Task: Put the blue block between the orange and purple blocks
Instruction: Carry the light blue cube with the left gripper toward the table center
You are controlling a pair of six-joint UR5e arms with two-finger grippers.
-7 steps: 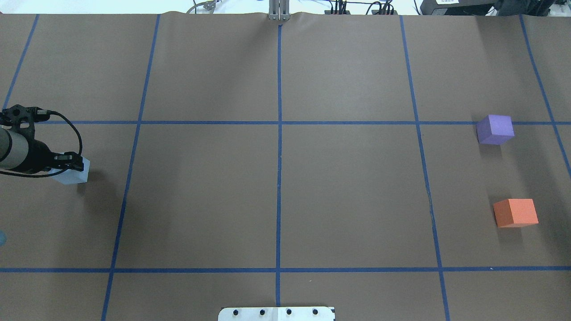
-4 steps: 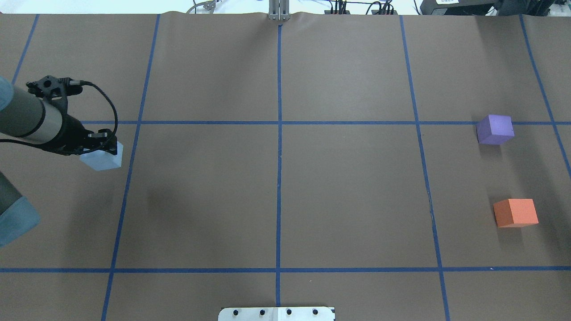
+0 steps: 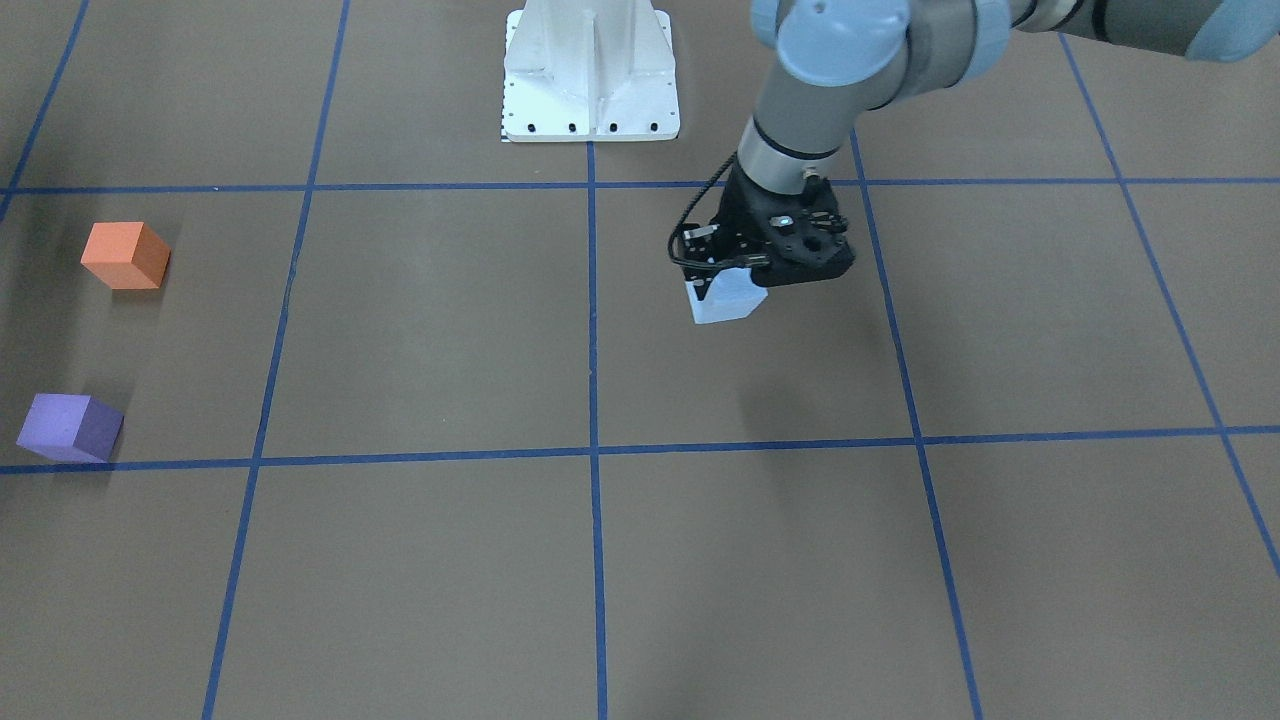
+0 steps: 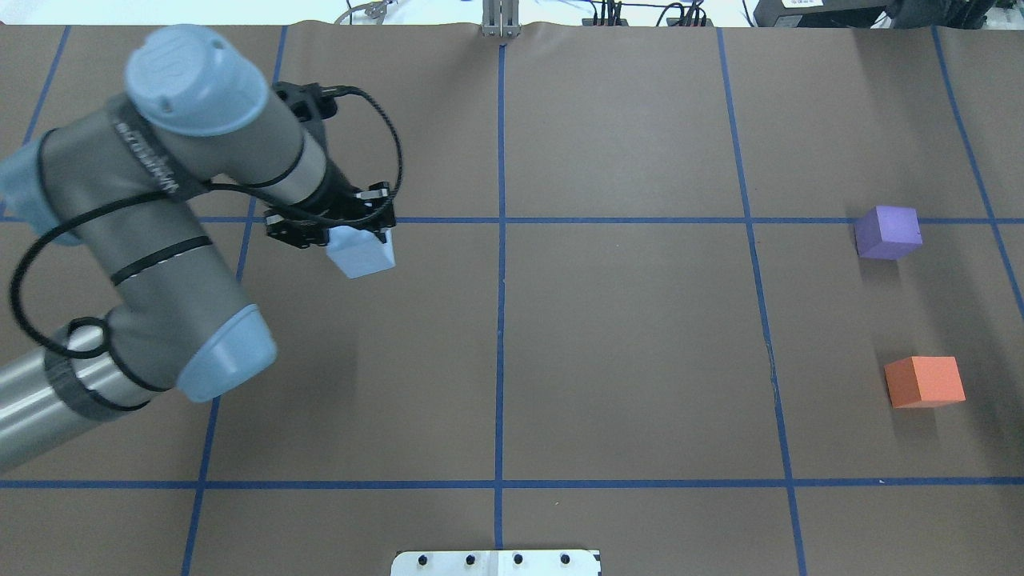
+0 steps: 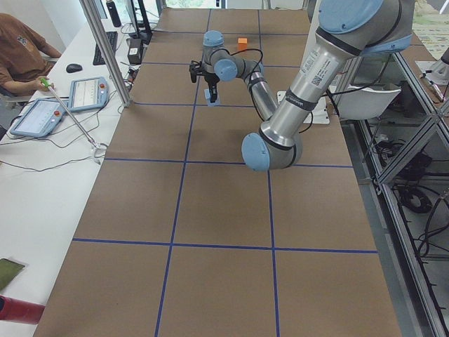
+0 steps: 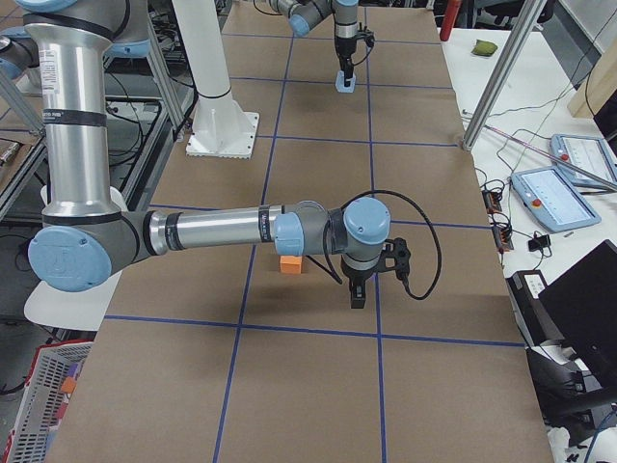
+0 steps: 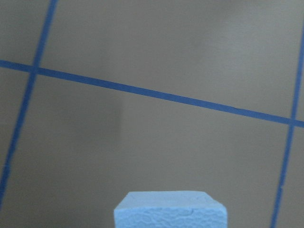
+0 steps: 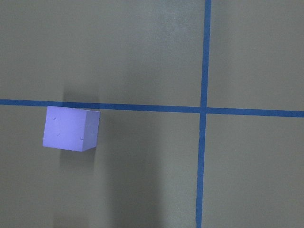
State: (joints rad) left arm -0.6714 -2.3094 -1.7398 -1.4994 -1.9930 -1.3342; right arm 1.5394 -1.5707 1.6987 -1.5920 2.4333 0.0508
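Note:
My left gripper is shut on the pale blue block and holds it above the table, left of the centre line. They also show in the front view, the gripper over the block. The block's top fills the bottom of the left wrist view. The purple block and the orange block sit apart at the far right, purple farther back. My right gripper shows only in the exterior right view, near the orange block; I cannot tell whether it is open or shut.
Blue tape lines divide the brown table into a grid. The white robot base stands at the robot's edge of the table. The right wrist view looks down on the purple block beside a tape crossing.
My left arm has swung in from the table's left edge toward the centre, carrying the blue block to the right and slightly farther back. The purple and orange blocks have not moved.

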